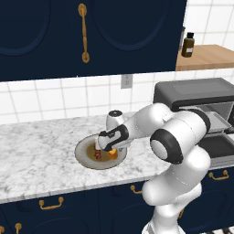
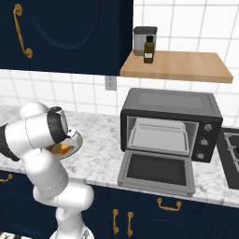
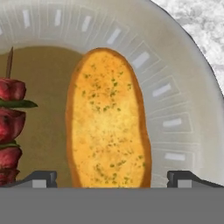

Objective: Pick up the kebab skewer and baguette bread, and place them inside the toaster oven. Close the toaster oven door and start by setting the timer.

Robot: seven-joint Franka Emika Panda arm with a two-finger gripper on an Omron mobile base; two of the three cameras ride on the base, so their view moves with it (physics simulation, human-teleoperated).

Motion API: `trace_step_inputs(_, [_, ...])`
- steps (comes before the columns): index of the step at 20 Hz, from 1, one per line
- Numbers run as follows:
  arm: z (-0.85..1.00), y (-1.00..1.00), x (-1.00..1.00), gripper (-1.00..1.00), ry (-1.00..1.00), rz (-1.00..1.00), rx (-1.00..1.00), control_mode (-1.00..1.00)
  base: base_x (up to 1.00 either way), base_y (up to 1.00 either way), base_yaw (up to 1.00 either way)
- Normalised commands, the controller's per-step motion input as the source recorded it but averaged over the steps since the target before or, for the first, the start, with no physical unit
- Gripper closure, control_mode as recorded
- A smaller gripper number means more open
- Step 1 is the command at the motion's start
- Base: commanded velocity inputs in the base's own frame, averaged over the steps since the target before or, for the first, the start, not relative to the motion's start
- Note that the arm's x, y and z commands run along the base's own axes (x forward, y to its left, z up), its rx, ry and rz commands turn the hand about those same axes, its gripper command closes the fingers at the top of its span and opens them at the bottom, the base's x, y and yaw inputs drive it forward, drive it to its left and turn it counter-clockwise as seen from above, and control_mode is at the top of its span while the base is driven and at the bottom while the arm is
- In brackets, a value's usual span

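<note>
Right now the white arm with dark joints folds low over the marble counter (image 1: pixel 41 151), its elbow jutting toward me and its forearm reaching back left so the two-finger gripper (image 3: pixel 111 177) hangs straight down over the round tan-centred plate with a pale ribbed rim (image 1: pixel 84 153). The dark finger tips (image 3: pixel 41 178) stand wide apart, one on each side of the stubby orange-yellow baguette bread (image 3: pixel 108 118), not touching it and holding nothing.

Looking along the hand, the bread's long axis runs away from the camera, up the picture with a slight lean, its herb-flecked face up. Just beside it, on its left in that view and apart from it, lies the kebab skewer of red chunks with green slivers (image 3: pixel 11 127), roughly parallel, its thin stick tip pointing the same way. From the left base camera the wrist covers most of the food; a little red and orange peeks out under it on the plate.

Farther right along the counter, the right base camera shows the dark grey boxy toaster oven (image 2: pixel 170 105) head-on, its wide glass door (image 2: pixel 158 172) dropped flat open and a tray inside, knobs down its right side. Above it a wooden shelf (image 2: pixel 177 65) carries a brown bottle (image 2: pixel 148 49).
</note>
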Motion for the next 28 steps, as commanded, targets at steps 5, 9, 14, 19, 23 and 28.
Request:
trace_step_inputs(5, [-0.19,0.02,0.04,-1.00,0.03,-0.02,0.00,-1.00,0.00,0.00,0.00])
trace_step_inputs(9, [-0.21,0.00,0.04,-1.00,0.04,-0.03,0.00,-1.00,0.00,0.00,0.00])
trace_step_inputs(14, [-0.15,0.00,0.01,1.00,0.02,-0.01,0.00,-1.00,0.00,0.00,0.00])
trace_step_inputs(19, [-0.33,-0.10,-0.04,1.00,0.01,0.00,0.00,-1.00,0.00,0.00,0.00])
trace_step_inputs(23, [0.20,-0.47,-0.11,1.00,-0.03,0.00,0.00,-1.00,0.00,0.00,0.00])
trace_step_inputs(28, [1.00,-0.75,-0.50,1.00,-0.03,0.03,0.07,-1.00,0.00,0.00,0.00])
